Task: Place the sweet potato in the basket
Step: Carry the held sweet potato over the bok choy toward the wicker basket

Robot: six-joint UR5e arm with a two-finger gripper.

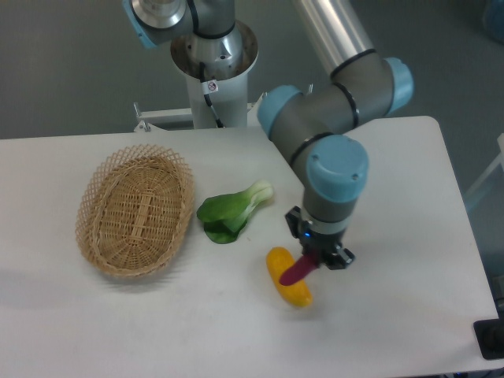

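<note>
The magenta sweet potato (295, 272) hangs tilted from my gripper (317, 255), which is shut on its upper end. It is lifted off the table and sits in front of the yellow oblong vegetable (285, 279). The oval wicker basket (136, 209) stands at the left of the table with nothing in it, well to the left of the gripper.
A green bok choy (231, 210) lies between the basket and the gripper. The arm's wrist (335, 181) covers the spot where the orange fruit lay, so the fruit is hidden. The robot's base (213, 59) stands behind the table's far edge.
</note>
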